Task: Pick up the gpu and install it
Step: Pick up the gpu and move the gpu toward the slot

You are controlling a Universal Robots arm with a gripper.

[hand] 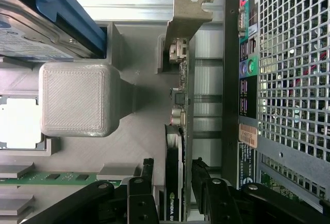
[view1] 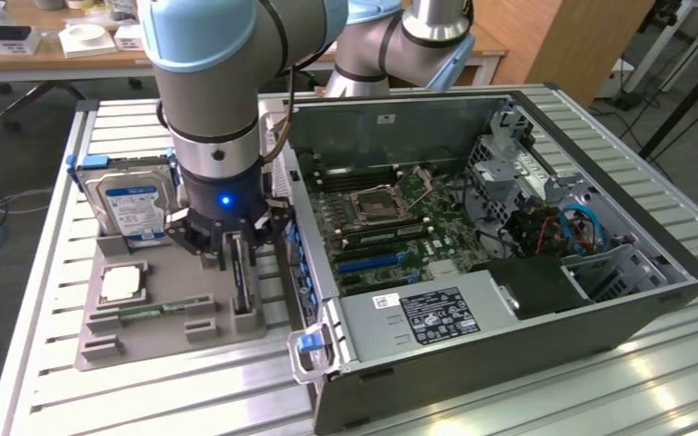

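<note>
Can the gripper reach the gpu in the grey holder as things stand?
Probably yes: the open gripper sits just above the gpu, straddling the card's edge, with nothing in between.

- The gripper [view1: 235, 243] hangs low over the grey tray [view1: 143, 341], directly above the gpu [view1: 243, 289], which stands edge-on in its slot.
- A hard drive [view1: 131, 204] stands upright at the tray's far end.
- An open computer case [view1: 640, 300] lies just beside the tray, on the exterior view's right.
</note>
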